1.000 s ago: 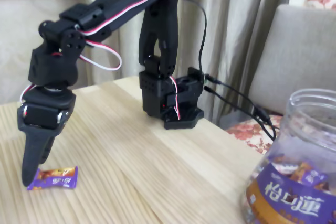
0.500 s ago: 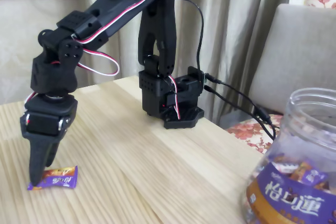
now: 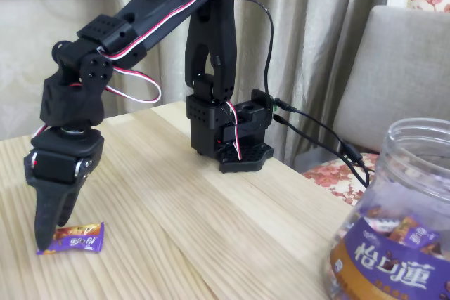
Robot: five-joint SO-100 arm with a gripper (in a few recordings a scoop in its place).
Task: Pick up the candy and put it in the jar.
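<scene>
The candy [image 3: 74,238], in a shiny purple wrapper with orange-brown print, lies flat on the wooden table [image 3: 211,230] at the lower left. My black gripper [image 3: 46,242] points straight down, its tips at the candy's left twisted end and touching or nearly touching the table. A narrow slit shows between the fingers [image 3: 46,209] higher up, and the tips converge at the wrapper. Whether they pinch the wrapper is hidden. The jar [image 3: 394,230], clear plastic with a purple and gold-brown label, stands at the lower right with its wide mouth uncovered and more wrapped sweets inside.
The arm's black base [image 3: 235,138] is clamped at the table's far edge, with cables [image 3: 316,128] trailing off to the right. A grey chair back [image 3: 401,68] and curtains stand behind. Bare wood lies between the candy and the jar.
Over the last second the gripper has sunk down onto the candy's left end and turned slightly. The candy has not moved.
</scene>
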